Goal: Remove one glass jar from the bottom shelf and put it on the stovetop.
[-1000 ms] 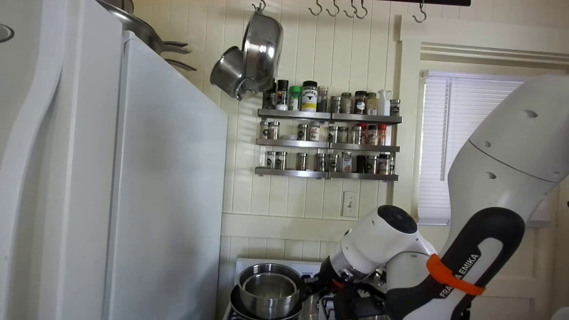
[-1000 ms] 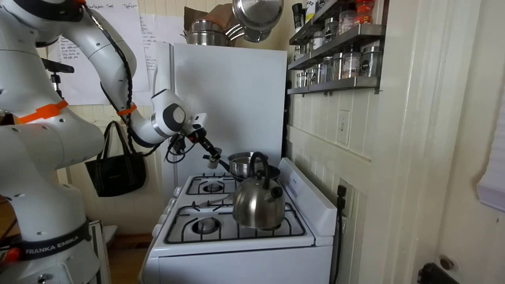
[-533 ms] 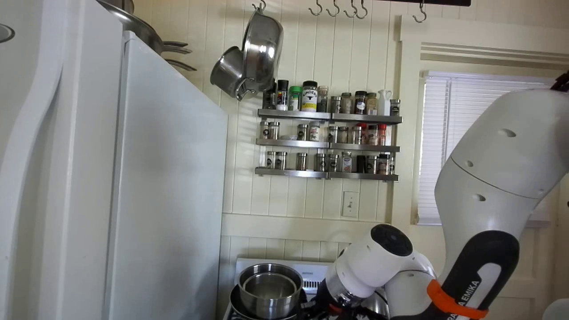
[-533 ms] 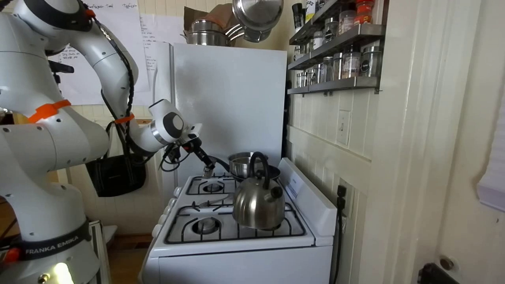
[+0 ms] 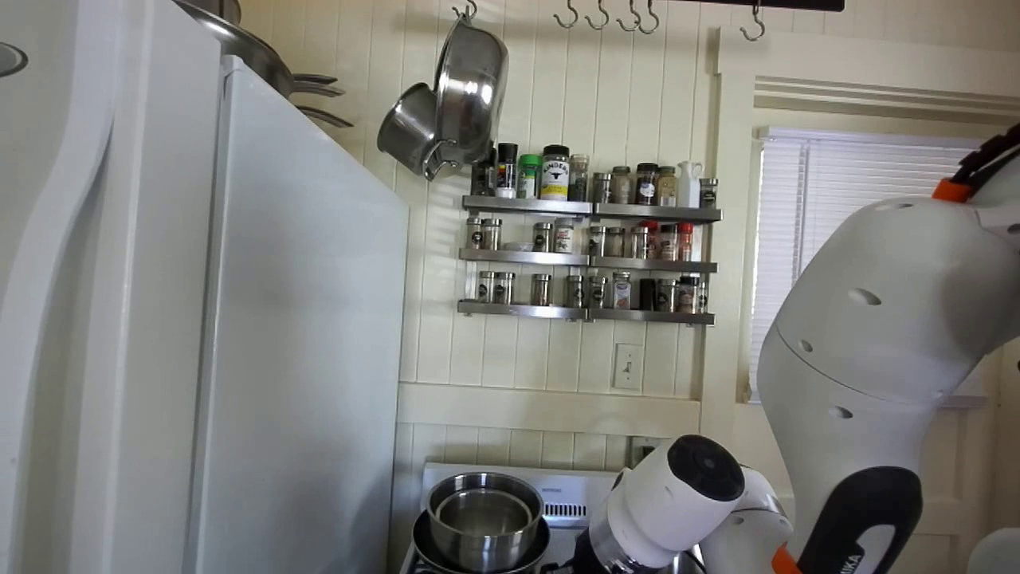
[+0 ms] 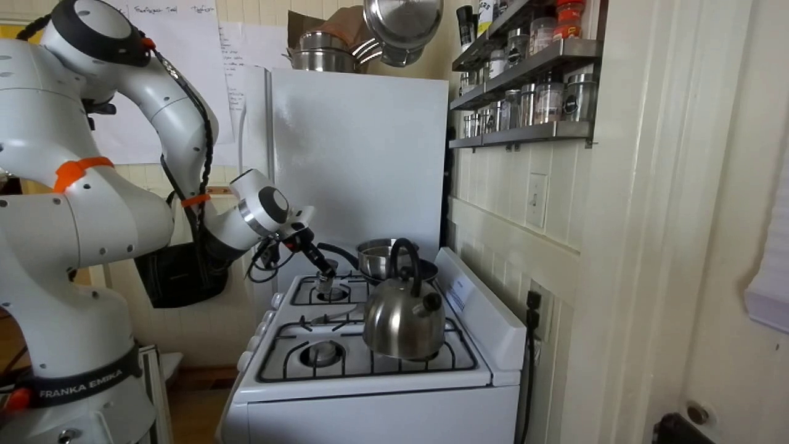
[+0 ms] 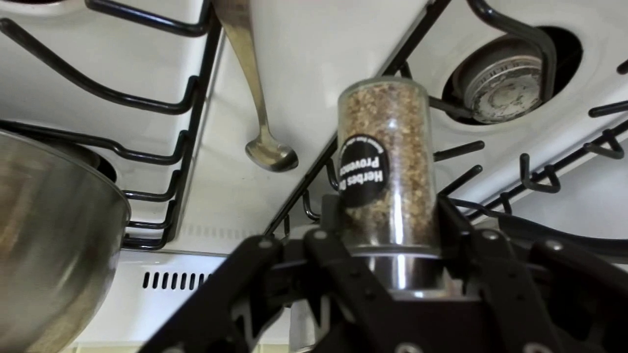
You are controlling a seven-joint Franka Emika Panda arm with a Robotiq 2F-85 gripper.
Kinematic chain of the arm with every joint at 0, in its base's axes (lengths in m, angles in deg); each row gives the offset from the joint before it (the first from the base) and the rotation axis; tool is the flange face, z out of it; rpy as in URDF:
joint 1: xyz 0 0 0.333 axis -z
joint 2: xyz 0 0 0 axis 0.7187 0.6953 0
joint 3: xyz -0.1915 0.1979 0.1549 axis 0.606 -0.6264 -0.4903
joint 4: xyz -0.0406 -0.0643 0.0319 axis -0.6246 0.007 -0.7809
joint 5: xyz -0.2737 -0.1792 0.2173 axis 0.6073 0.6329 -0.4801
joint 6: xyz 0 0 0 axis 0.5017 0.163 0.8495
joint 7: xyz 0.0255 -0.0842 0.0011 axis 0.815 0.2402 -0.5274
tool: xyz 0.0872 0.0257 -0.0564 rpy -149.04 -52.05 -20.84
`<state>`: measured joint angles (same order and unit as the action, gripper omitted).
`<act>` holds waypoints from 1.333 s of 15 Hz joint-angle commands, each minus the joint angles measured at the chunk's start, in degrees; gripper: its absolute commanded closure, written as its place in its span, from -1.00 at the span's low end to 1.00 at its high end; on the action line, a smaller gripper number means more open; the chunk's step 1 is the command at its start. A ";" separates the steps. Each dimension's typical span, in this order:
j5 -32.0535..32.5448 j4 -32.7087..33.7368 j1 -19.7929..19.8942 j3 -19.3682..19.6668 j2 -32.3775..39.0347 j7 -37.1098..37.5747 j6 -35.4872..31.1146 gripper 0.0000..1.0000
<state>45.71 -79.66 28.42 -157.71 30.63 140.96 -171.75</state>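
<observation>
My gripper point(image 7: 387, 215) is shut on a glass jar point(image 7: 387, 147) of brown dried herbs with a black label and steel lid. The fingers hold it near the lid, base pointing away. In an exterior view the gripper point(image 6: 327, 270) holds the jar point(image 6: 325, 284) just over the far front burner of the white stovetop point(image 6: 370, 383). I cannot tell whether the jar touches the grate. In an exterior view the gripper's fingers and jar are out of view. The bottom shelf point(image 5: 522, 309) is on the wall with several jars; it also shows in an exterior view point(image 6: 530, 132).
A steel kettle point(image 6: 404, 317) stands on the near back burner. Nested steel pots point(image 5: 486, 550) sit in a dark pan at the far back burner; the kettle also shows in the wrist view point(image 7: 54, 235). A spoon point(image 7: 252, 88) lies between the black grates. The fridge point(image 6: 357, 154) stands behind.
The arm has come down, and my gripper has lowered the jar from above the stove to burner level. The jar has stayed in the gripper.
</observation>
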 commanded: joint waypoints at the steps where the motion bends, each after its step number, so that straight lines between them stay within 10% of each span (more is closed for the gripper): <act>1: -0.02 0.05 -0.02 0.02 0.01 -0.06 0.00 0.03; 5: -0.02 0.08 -0.02 0.22 0.24 -0.23 0.00 0.03; 6: -0.40 0.08 1.06 -0.79 -0.13 0.23 -1.01 0.53; 20: -4.14 -0.05 7.51 -10.12 -6.70 2.00 -1.58 0.53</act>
<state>43.93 -79.73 36.56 -166.93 28.22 141.23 -171.75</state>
